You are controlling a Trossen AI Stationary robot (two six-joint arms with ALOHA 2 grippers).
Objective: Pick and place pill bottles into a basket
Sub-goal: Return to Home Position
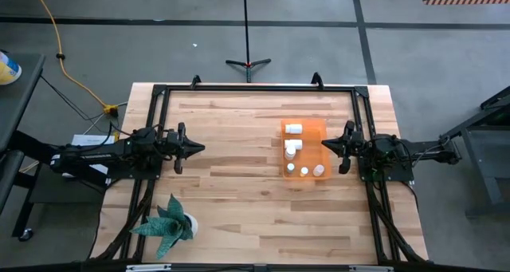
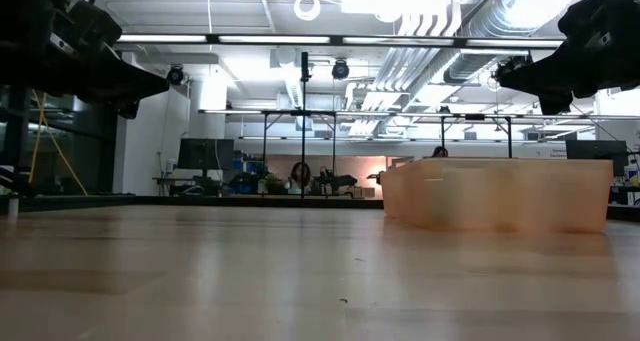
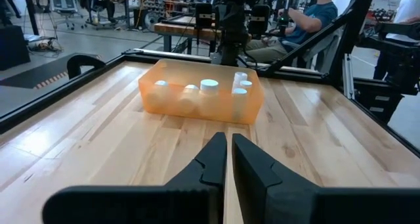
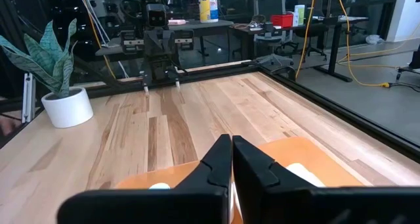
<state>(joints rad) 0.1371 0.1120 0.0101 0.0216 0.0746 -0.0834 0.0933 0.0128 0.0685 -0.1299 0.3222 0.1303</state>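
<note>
Your worktop (image 1: 239, 192) carries the orange basket (image 1: 313, 136) right of its centre, about midway between the far and near edges. The left gripper (image 1: 201, 148) hovers near the left edge. The right gripper (image 1: 323, 144) hangs over the basket's right wall. On both, the fingers sit almost together and hold nothing. The white pill bottles (image 1: 294, 128) all sit inside the basket.

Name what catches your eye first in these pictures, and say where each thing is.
The orange bin right of the table's centre stands out, with white bottles inside it. The right end effector hangs shut over its right edge; the left end effector, slightly open, over the table's left side. A potted plant sits at the high view's lower left.
</note>
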